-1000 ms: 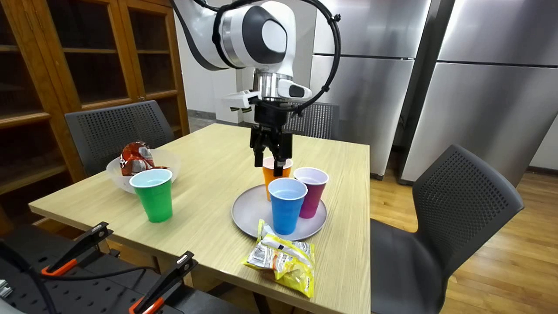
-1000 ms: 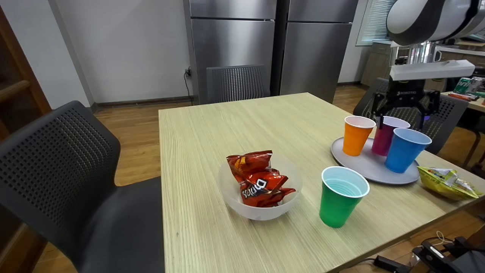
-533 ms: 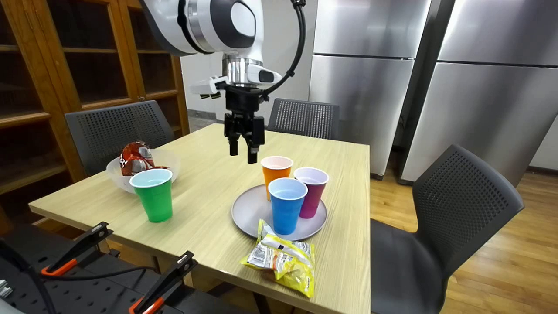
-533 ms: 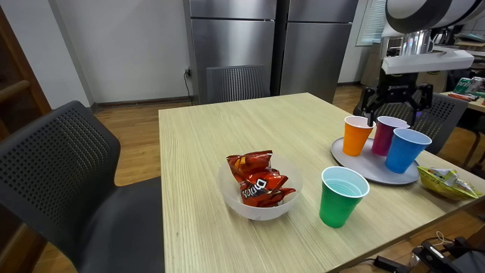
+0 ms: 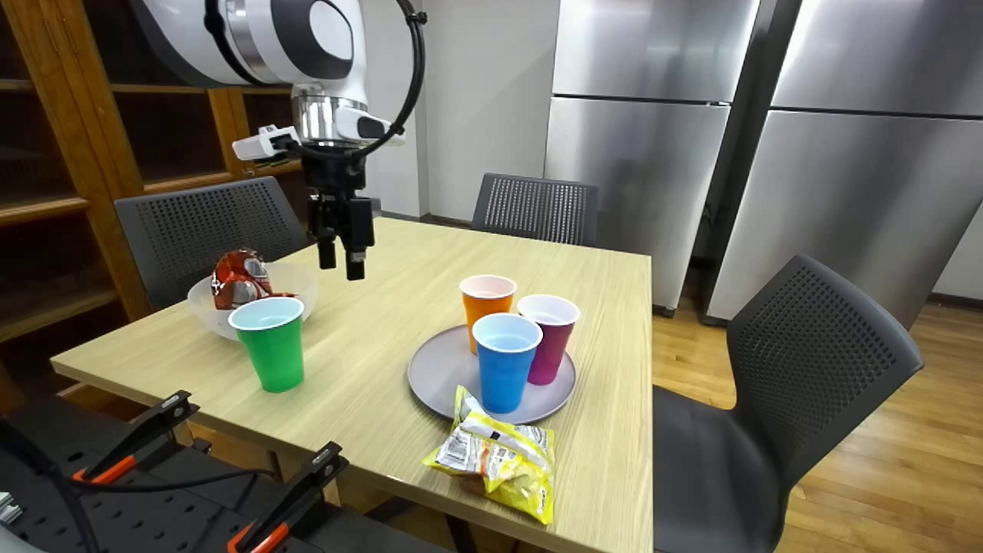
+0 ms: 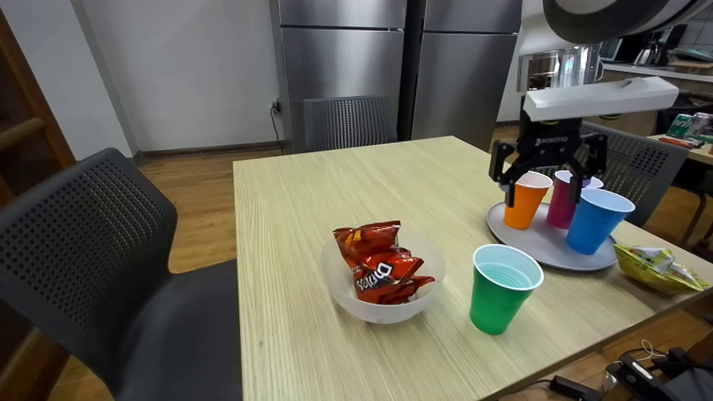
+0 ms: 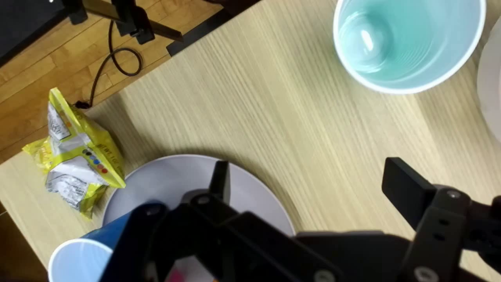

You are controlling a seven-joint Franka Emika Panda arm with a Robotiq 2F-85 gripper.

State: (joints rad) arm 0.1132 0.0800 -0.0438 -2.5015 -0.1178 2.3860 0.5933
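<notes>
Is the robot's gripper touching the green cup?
Apart. An exterior view shows the open gripper up in the air, with a strip of tabletop visible between it and the green cup.

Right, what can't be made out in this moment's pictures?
Wrist view: part of the gray plate, hidden by the gripper.
Wrist view: part of the green cup, past the top edge.
An exterior view: part of the orange cup, behind the blue cup.
Every view: fine print on the yellow snack bag, too small or blurred.

three cups (image 5: 510,361) on plate (image 5: 439,378) | packet (image 5: 503,465) beside plate — perhaps touching | lone cup (image 5: 273,352) — near bowl (image 6: 384,313)
</notes>
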